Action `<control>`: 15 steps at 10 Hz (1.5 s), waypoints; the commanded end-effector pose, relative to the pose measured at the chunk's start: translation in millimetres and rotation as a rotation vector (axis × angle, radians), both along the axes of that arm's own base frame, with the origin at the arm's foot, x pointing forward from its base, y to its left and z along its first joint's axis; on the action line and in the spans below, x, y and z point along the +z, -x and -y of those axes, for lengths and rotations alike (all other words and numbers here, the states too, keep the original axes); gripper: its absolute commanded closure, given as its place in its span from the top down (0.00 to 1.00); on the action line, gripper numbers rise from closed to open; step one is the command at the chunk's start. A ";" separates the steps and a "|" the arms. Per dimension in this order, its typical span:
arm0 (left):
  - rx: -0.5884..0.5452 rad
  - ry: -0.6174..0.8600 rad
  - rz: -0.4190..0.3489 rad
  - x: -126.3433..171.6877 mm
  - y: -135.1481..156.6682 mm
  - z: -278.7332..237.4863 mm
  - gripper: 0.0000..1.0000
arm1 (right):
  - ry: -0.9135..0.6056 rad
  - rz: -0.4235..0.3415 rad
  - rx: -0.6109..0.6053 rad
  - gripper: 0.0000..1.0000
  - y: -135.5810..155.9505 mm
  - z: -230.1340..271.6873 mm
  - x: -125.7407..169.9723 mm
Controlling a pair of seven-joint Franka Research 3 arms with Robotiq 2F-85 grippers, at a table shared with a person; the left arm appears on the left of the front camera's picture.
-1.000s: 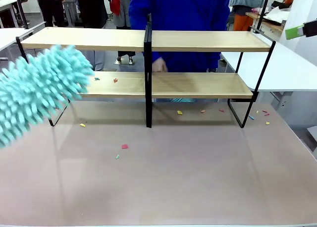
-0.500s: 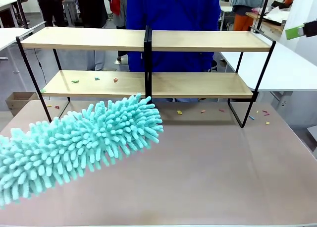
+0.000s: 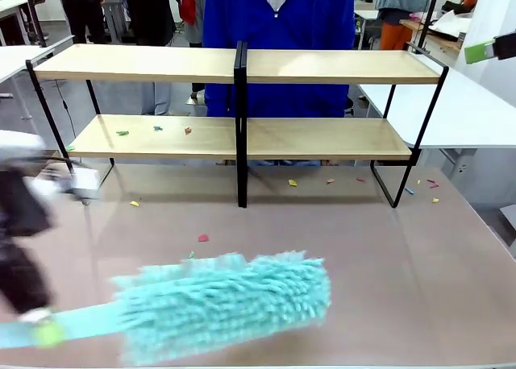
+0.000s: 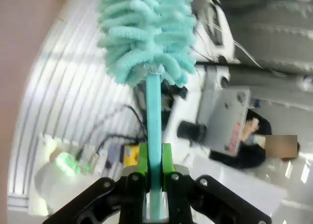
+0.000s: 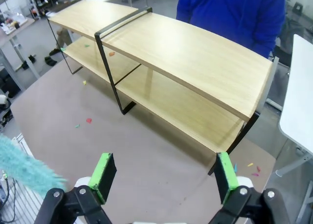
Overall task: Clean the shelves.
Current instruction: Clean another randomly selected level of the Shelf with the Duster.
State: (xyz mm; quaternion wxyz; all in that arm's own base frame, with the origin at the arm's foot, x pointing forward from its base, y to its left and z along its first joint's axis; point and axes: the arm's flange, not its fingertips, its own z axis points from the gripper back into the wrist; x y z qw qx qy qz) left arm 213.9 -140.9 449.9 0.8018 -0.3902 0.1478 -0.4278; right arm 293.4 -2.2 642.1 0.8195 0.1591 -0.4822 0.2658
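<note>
The shelves (image 3: 242, 67) stand across the far half of the table, two light-wood boards in a black frame; they also show in the right wrist view (image 5: 186, 57). My left gripper (image 4: 155, 190) is shut on the teal handle of a fluffy teal duster (image 4: 146, 33). In the front view the duster (image 3: 226, 304) lies low over the table's near edge, blurred, with the left gripper (image 3: 44, 330) at its handle end. My right gripper (image 5: 164, 177) hangs open high over the table's right side, nothing between its pads (image 5: 104, 175).
Small coloured paper scraps (image 3: 157, 129) lie on the left of the lower board, and more scraps (image 3: 203, 238) dot the table in front and at the right foot. A person in blue (image 3: 278, 31) stands behind the shelves. White tables (image 3: 459, 103) flank the sides.
The duster has swung from the left end of the shelves down and across to the table's near edge. The left arm has dropped low at the left. The right gripper has not moved.
</note>
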 end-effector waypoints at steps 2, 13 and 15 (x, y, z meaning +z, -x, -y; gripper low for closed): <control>0.285 -0.066 0.138 -51.5 -59.2 113.1 0.13 | 0.000 0.002 0.007 1.00 -0.6 0.0 -1.4; 0.601 -0.107 0.355 -67.0 -39.8 176.1 0.13 | 0.000 0.002 0.007 1.00 -0.6 0.0 -1.4; 0.673 -0.121 0.375 -66.7 -28.2 190.1 0.13 | 0.000 0.002 0.007 1.00 -0.6 0.0 -1.4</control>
